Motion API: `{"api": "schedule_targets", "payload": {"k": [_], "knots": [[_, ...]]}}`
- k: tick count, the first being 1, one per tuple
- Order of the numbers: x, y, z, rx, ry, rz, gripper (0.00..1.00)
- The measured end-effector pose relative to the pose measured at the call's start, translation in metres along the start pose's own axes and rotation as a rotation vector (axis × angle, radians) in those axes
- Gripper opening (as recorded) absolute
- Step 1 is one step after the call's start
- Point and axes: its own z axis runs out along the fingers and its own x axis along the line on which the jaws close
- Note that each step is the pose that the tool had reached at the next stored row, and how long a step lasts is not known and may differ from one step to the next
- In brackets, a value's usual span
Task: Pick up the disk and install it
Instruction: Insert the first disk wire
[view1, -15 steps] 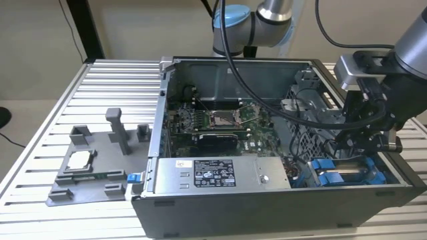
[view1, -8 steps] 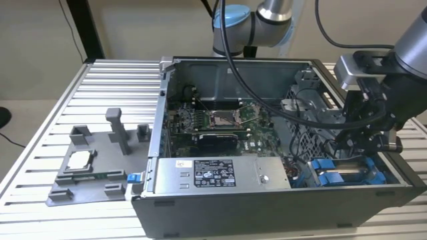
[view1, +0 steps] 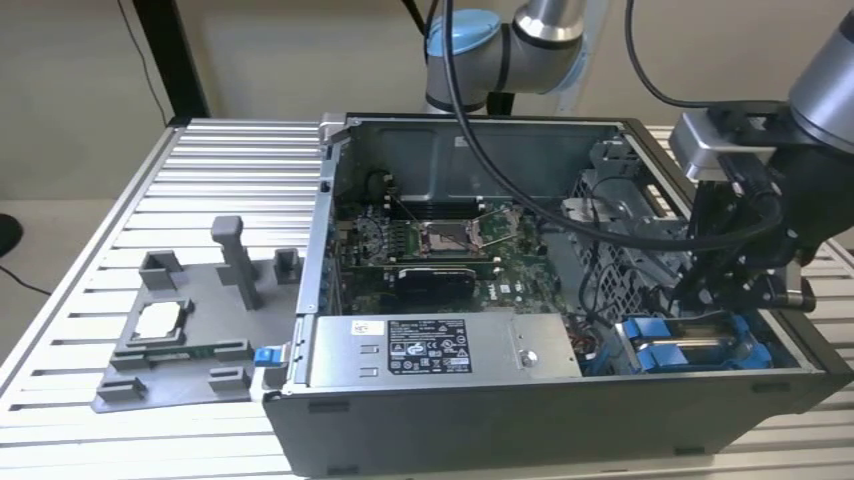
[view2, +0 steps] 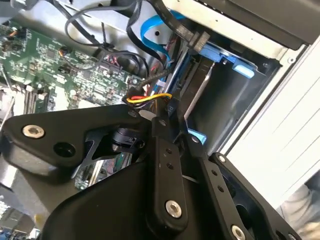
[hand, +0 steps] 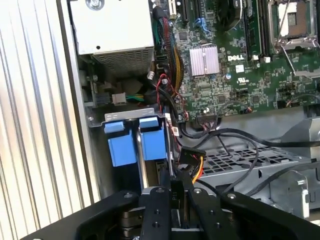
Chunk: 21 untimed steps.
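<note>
In the first wrist view the gripper (hand: 172, 187) hung over the drive bay, its fingers (hand: 164, 182) nearly closed, seemingly pinching the disk (hand: 159, 167) edge-on beside two blue carriers (hand: 135, 142), to slide it in.

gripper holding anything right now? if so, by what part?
Cannot be told. The gripper is down in the drive bay with its fingertips at the edge of a blue-bracketed disk seated there, but the contact itself is hidden.
</note>
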Motion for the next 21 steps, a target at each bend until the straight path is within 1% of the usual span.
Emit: {"api": "schedule_targets", "payload": {"k": [1,2,7,17,21], "knots": [[0.0000,-0.0002,0.0000,-0.0027,0.0037,0.000,0.00],[0.0000,-0.0003,-0.0001,-0.0028,0.0053,0.000,0.00],[-0.0004,-0.0022,0.0000,-0.0029,0.0056,0.000,0.00],[-0.0004,-0.0025,0.0001,-0.0029,0.0061,0.000,0.00],[-0.0011,-0.0075,0.0008,-0.0029,0.0066,-0.002,0.00]]}}
